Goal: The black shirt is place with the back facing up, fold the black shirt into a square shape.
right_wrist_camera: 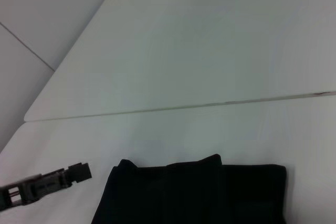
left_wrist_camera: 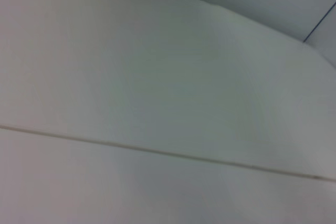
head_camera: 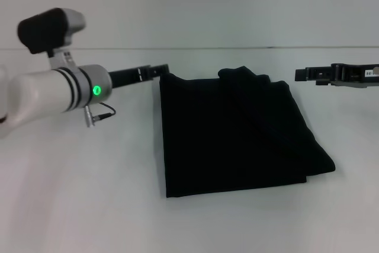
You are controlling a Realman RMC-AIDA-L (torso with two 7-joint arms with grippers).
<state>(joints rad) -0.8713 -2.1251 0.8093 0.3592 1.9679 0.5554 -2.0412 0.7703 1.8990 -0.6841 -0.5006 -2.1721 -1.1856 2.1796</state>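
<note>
The black shirt (head_camera: 231, 134) lies folded into a rough rectangle on the middle of the white table, with a bunched fold along its far edge. My left gripper (head_camera: 163, 70) reaches in from the left and ends by the shirt's far left corner. In the right wrist view the left gripper (right_wrist_camera: 81, 171) stands a short gap away from the black shirt (right_wrist_camera: 199, 192), holding nothing. My right gripper (head_camera: 299, 74) hovers level beyond the shirt's far right corner, apart from the cloth. The left wrist view shows only bare table.
The white table (head_camera: 89, 194) spreads around the shirt on all sides. A thin seam (head_camera: 195, 48) runs across the far side of it, with more of the table behind. The left arm's white forearm (head_camera: 47, 96) takes up the left of the head view.
</note>
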